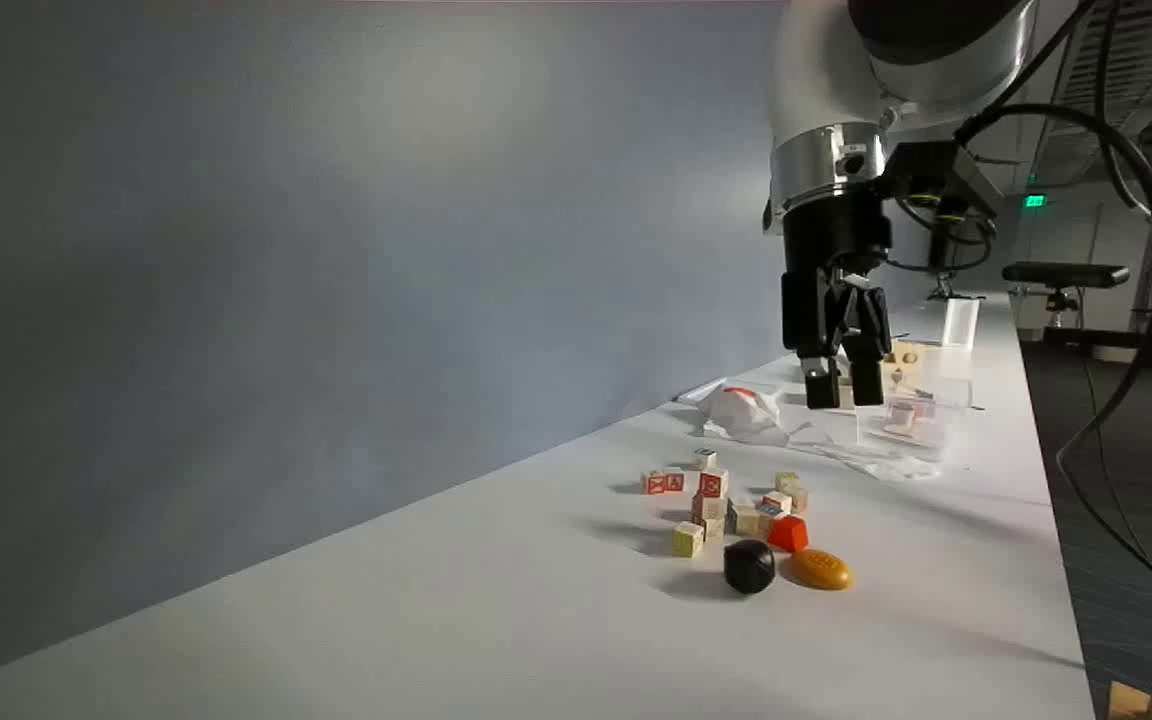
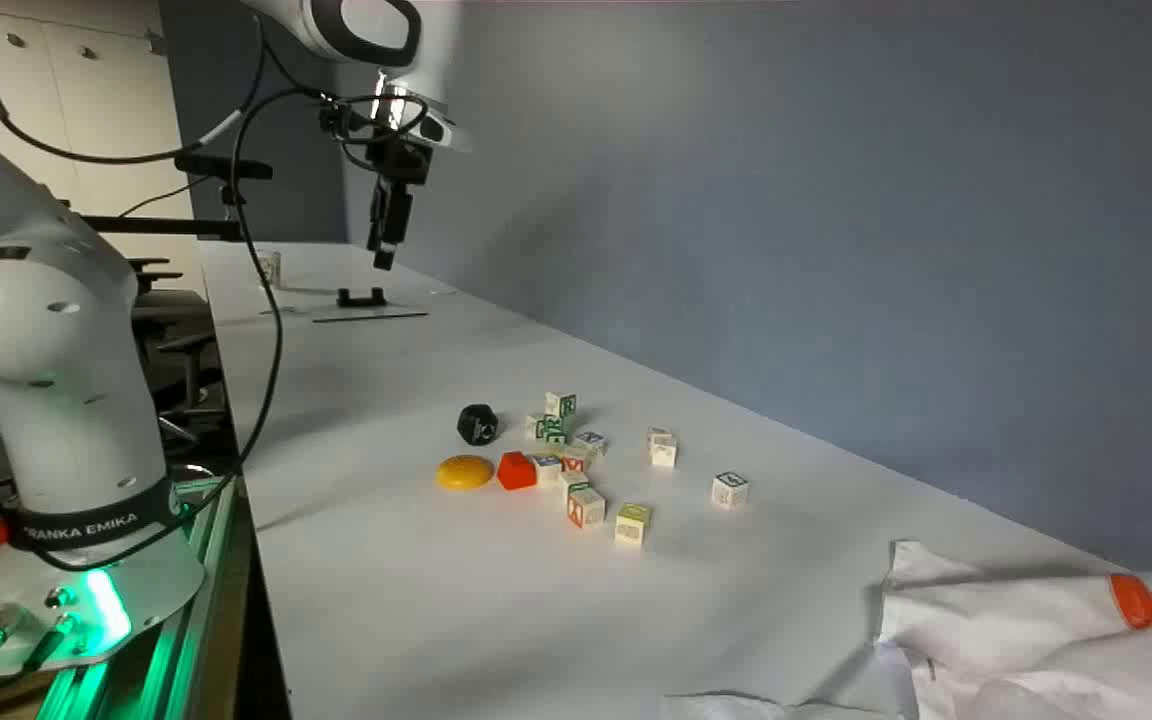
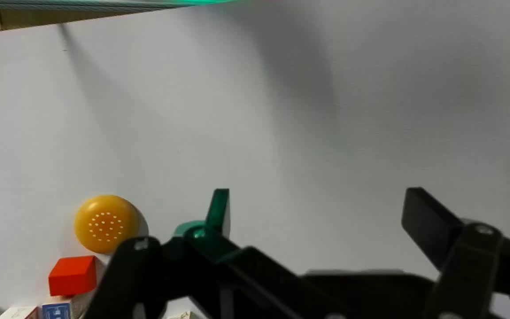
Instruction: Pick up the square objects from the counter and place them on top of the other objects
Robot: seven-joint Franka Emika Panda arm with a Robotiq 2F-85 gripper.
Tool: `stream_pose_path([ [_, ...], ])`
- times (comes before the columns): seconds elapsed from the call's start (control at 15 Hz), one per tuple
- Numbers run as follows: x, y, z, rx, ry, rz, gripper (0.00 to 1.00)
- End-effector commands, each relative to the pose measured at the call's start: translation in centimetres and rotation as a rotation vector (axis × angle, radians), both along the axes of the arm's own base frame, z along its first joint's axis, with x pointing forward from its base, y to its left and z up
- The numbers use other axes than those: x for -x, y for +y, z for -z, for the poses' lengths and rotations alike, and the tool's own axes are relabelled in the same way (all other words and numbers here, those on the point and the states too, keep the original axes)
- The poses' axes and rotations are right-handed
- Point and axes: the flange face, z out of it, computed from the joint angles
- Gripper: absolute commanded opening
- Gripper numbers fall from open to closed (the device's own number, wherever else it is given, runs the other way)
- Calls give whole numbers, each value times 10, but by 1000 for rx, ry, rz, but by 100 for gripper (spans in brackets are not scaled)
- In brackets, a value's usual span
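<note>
The square objects are tiny pale wooden cubes with coloured letters. Most sit in a loose cluster on the white counter (image 1: 416,630) (image 2: 496,620) in both exterior views, with one cube stacked on others (image 1: 713,484) (image 2: 561,404). A single cube (image 2: 730,490) stands apart toward the wall. In the wrist view, parts of a few cubes (image 3: 56,311) show at the bottom left edge. My gripper (image 1: 844,392) (image 2: 384,258) is raised well above the counter, away from the cluster. In the wrist view its fingers (image 3: 319,199) are wide apart with nothing between them.
Beside the cubes lie a black piece (image 1: 749,566) (image 2: 477,424), a red piece (image 1: 788,534) (image 3: 72,275) and an orange oval (image 1: 821,569) (image 3: 106,223). Crumpled white wrapping (image 1: 744,418) (image 2: 1036,620) and a clear box (image 1: 921,415) are on the counter. A grey wall (image 1: 336,300) runs behind.
</note>
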Motion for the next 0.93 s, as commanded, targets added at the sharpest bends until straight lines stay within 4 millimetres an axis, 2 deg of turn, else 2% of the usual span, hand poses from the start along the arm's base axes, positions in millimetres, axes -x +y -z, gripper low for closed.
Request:
stream_pose_path([
  [0.0,0,0,0,0,1,0,100],
  [0.33,0,0,0,0,1,0,100],
  [0.4,-3,-5,0,9,-16,0,100],
  [0.67,-19,-43,1,25,-50,16,100],
  [0.87,-35,-82,3,49,-111,14,100],
])
